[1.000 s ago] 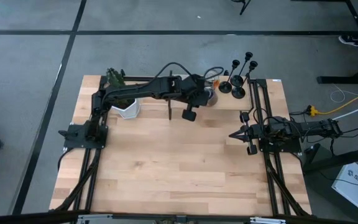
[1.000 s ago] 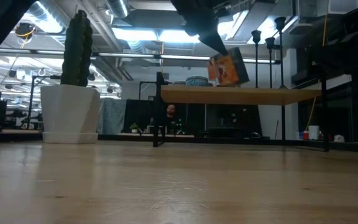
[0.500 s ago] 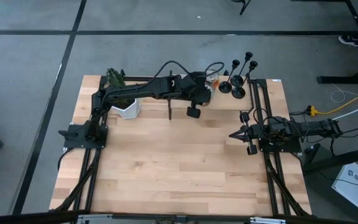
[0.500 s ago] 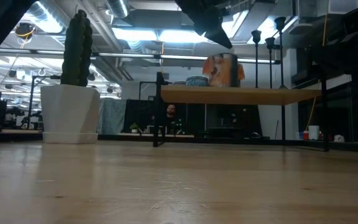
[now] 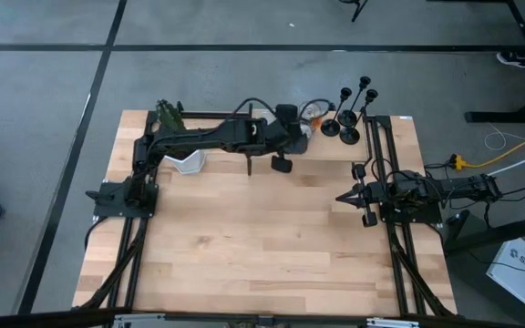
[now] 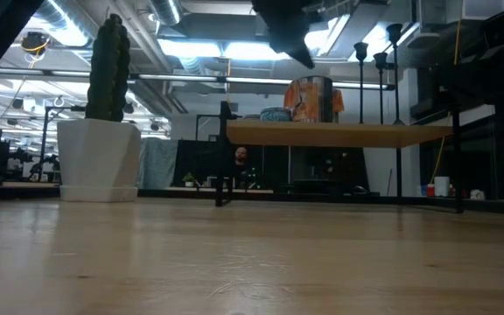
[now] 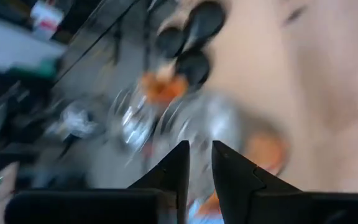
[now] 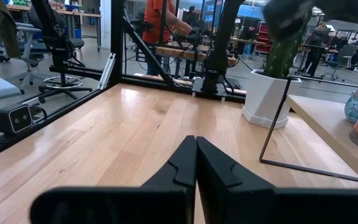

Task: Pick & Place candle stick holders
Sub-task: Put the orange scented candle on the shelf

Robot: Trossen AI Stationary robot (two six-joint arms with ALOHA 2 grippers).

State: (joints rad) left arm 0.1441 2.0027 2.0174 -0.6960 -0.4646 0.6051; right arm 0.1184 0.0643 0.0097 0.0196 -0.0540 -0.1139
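A: Left pincer (image 5: 297,138)?
B: Up at the far side of the bench (image 5: 244,246), fingers (image 7: 173,171) a small way apart in the left wrist view, nothing between them. An orange-labelled tin (image 6: 313,98) sits on a raised wooden shelf (image 6: 339,133) just below and ahead of it.
A: Candle stick holders (image 5: 347,114)?
B: Black ones standing upright in a cluster just beyond the left pincer, toward the bench's far right corner. Low view shows thin stems (image 6: 381,87) with cups on top, on that shelf.
A: Right pincer (image 5: 341,197)?
B: Parked at the right edge of the bench, fingers together, empty. Holders well away from it.
A: Other stuff?
B: White pot with cactus (image 6: 103,131) near the left arm's base. A person in orange (image 8: 160,25) in the room behind.
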